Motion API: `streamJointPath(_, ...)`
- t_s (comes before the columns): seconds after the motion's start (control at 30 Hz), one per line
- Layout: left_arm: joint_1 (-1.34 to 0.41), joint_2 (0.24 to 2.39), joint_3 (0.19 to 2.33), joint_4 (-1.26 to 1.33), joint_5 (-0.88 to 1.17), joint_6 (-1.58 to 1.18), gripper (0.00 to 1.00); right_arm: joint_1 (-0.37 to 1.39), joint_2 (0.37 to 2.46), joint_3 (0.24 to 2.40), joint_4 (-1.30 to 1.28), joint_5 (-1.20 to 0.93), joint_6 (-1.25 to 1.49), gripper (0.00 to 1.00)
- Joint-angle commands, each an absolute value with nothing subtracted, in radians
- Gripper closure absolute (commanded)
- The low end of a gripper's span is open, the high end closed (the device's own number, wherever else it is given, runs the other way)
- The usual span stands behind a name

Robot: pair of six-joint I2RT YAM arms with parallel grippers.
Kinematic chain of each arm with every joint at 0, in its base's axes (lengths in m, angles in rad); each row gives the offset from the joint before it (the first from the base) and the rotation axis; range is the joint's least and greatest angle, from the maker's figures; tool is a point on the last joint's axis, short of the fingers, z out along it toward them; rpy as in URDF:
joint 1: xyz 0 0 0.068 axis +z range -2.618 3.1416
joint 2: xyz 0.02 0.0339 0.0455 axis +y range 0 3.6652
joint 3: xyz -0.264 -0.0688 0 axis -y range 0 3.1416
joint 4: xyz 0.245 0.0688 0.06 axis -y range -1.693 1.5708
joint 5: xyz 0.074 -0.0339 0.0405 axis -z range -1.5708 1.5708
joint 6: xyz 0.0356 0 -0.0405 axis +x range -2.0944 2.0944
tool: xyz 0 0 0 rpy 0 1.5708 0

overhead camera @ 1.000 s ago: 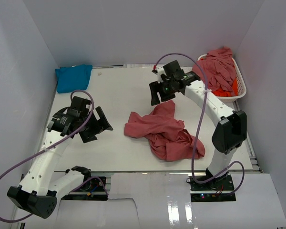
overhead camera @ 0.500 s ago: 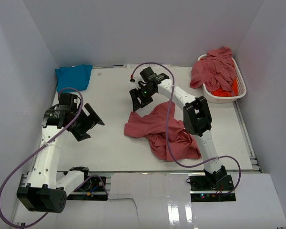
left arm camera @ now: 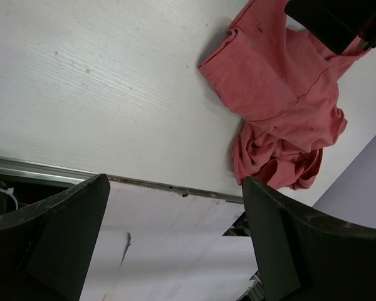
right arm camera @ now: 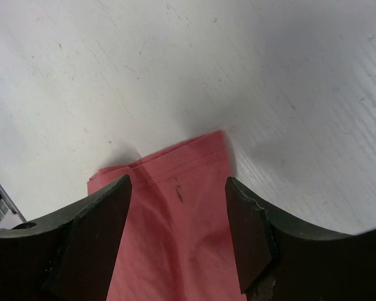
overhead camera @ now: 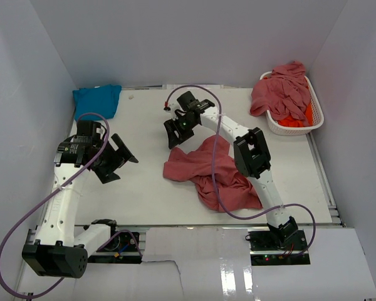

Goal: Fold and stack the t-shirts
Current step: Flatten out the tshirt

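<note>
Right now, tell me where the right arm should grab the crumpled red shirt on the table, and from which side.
Probably best: take the red shirt by the flat corner under the right gripper, coming straight down from above. That corner lies spread on the table, clear of the bunched folds, with the open fingers either side of it.

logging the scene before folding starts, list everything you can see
loose shirt: one, rose red, crumpled mid-table
blue shirt: one, turquoise, far left corner
basket: one, white, far right edge
heaped shirts: count unclear, rose red, piled over the basket
orange shirt: one, orange, in the basket under the heap
table: one, white
left claw: one, black, open, left of the loose shirt
right claw: one, black, open, over the loose shirt's far edge
</note>
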State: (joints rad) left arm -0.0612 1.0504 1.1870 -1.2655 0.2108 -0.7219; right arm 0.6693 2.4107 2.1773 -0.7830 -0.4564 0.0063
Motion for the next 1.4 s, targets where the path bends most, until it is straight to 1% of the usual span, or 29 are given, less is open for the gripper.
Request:
streamJointPath(0.0,-0.055,1.032,1.221,-1.279,0.221,-0.713,0.02,0.680,2.416,2.191,-0.744,-0.480,-0.008,0.32)
streamJointPath(0.53,-0.054,1.006,1.229,-1.304,0.235,-0.715,0.02,0.686,2.459,2.171,-0.683,-0.453,-0.011,0.34)
streamJointPath(0.73,-0.055,1.002,1.226,-1.308,0.238,-0.716,0.02,0.684,2.470,2.172,-0.683,-0.456,-0.015,0.36)
streamJointPath(1.1,-0.055,0.991,1.223,-1.309,0.244,-0.726,0.02,0.678,2.448,2.083,-0.666,-0.446,-0.044,0.39)
streamJointPath(1.17,-0.055,0.989,1.221,-1.308,0.244,-0.727,0.02,0.673,2.445,2.069,-0.666,-0.446,-0.049,0.50)
streamJointPath(1.2,-0.055,0.989,1.223,-1.308,0.244,-0.729,0.02,0.672,2.444,2.065,-0.667,-0.439,-0.051,0.63)
streamJointPath(1.23,-0.055,0.989,1.220,-1.308,0.247,-0.732,0.02,0.669,2.436,2.051,-0.670,-0.439,-0.054,0.71)
streamJointPath(1.27,-0.055,0.989,1.220,-1.308,0.247,-0.733,0.02,0.669,2.436,2.045,-0.670,-0.437,-0.054,0.74)
streamJointPath(1.37,-0.055,0.989,1.218,-1.305,0.247,-0.736,0.02,0.669,2.416,2.005,-0.672,-0.430,-0.061,0.73)
